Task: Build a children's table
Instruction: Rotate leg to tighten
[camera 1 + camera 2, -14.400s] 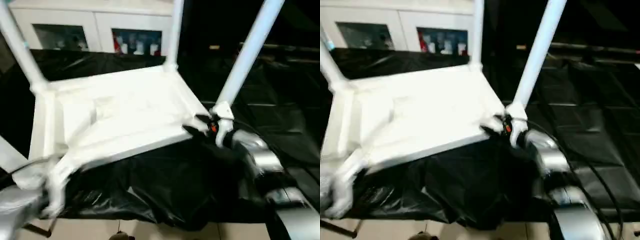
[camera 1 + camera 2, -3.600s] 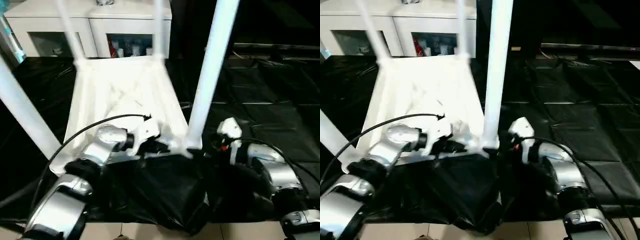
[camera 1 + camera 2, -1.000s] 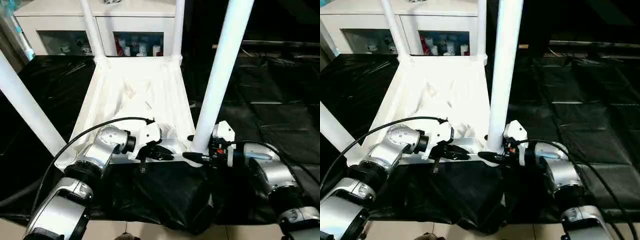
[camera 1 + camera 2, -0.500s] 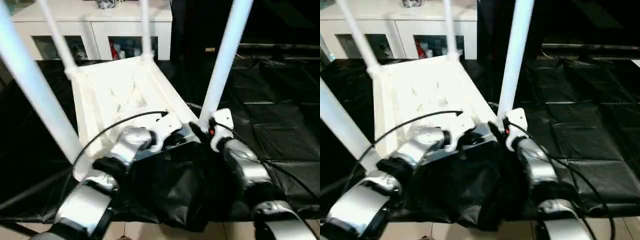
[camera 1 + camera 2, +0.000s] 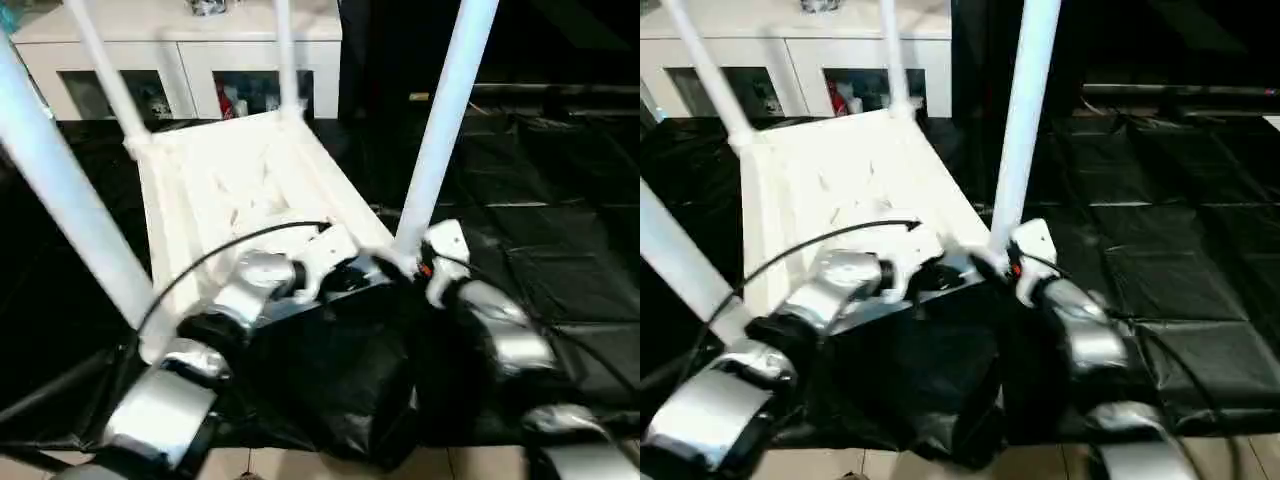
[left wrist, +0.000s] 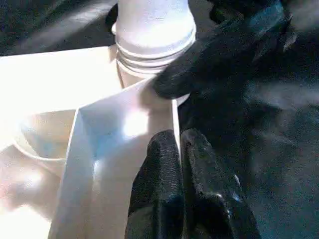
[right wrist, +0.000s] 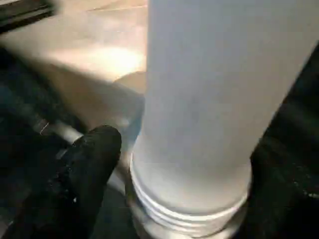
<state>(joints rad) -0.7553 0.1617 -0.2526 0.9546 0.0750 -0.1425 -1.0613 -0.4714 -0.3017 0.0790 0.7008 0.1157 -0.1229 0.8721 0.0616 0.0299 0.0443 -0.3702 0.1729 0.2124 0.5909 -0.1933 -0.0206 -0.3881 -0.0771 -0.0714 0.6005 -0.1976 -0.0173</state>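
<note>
Compared with a moment ago, both arms have shifted a little and the upturned table sits slightly more to the left in the head views, though part of that may be the camera moving.

Nearest to the robot, a crumpled black sheet [image 5: 340, 380] hangs over the front of the worktop. Just behind it, the left pincer [image 6: 175, 149] has its two black fingers pressed together on the thin raised rim of the white tabletop [image 5: 230, 190], near the front right corner. The right pincer [image 5: 990, 262] is at the base of the near right leg [image 5: 440, 130]; one black finger [image 7: 92, 149] touches the threaded collar where the leg enters its round corner socket [image 6: 149, 55], but I cannot tell whether this pincer really closes on the leg. The tabletop lies upside down on the black cover, ribbed side up, and the four legs stand up from its corners: the near left leg [image 5: 60, 190] and the two far legs [image 5: 105, 75] behind. Furthest away stands a white cabinet [image 5: 200, 60] with glass doors.

I judge the step in hand is seating the last leg, so the build is almost finished. The next move probably calls for steadying the rim while the right arm checks that the leg is tight, then turning the table upright.
</note>
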